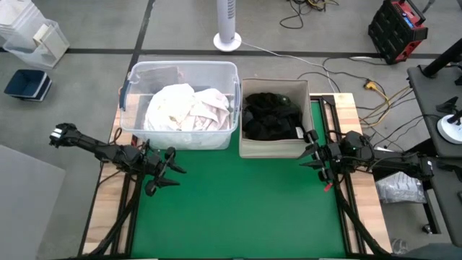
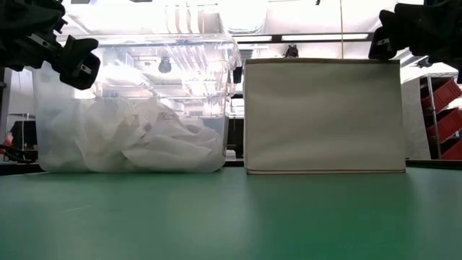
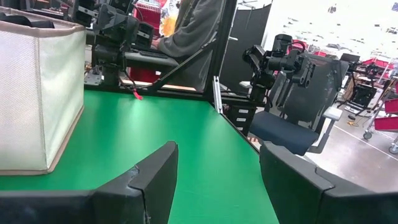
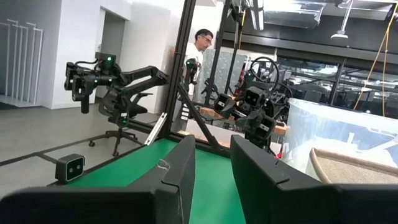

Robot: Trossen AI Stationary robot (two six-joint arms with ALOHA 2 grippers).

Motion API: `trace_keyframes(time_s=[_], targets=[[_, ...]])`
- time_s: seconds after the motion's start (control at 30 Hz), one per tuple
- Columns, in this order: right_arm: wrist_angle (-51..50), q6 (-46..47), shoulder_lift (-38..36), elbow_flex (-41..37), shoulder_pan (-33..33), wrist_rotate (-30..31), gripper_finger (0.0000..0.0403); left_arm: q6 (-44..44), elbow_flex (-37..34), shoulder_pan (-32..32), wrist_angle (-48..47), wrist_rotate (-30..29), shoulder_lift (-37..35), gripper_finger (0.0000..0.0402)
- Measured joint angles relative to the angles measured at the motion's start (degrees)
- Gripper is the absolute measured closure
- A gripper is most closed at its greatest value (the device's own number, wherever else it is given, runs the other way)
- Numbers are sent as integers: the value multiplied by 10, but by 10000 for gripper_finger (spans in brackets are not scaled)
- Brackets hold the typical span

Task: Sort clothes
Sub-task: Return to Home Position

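Left wrist view: fingers (image 3: pixel 152 183) spread wide, nothing between them, bare green mat (image 3: pixel 186 124) ahead. Right wrist view: fingers (image 4: pixel 180 171) apart by a narrower gap, also holding nothing.

High view: left gripper (image 1: pixel 167 172) sits left of centre at the mat's left edge, just below the front wall of the transparent bin (image 1: pixel 180 142). Right gripper (image 1: pixel 312 153) sits right of centre, just beside the lower right corner of the fabric bin (image 1: pixel 274 150).

Task items: white clothes (image 1: pixel 189 108) heaped in the transparent bin, upper left of centre. Dark clothes (image 1: pixel 271 115) in the fabric bin, immediately to its right. No garment shows on the mat.

Key relation: both heaps lie up-frame of the grippers, behind the bin walls. Left arm nearer the white heap, right arm nearer the dark one. Heaps are crumpled; no long axis can be read.

Judgement: sorting looks complete. The coming move is a retreat down-frame and outward. The only concern is the right gripper clipping the fabric bin's corner.
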Motion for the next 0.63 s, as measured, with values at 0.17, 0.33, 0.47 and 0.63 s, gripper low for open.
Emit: trace_keyframes(time_s=[0.17,0.33,0.47,0.63], targets=[[0,0,0,0,0,0,305,0,0,0,0,0,0,197],[0,0,0,0,0,0,310,0,0,0,0,0,0,197],[0,0,0,0,0,0,322,0,0,0,0,0,0,197],[0,0,0,0,0,0,335,0,0,0,0,0,0,197]])
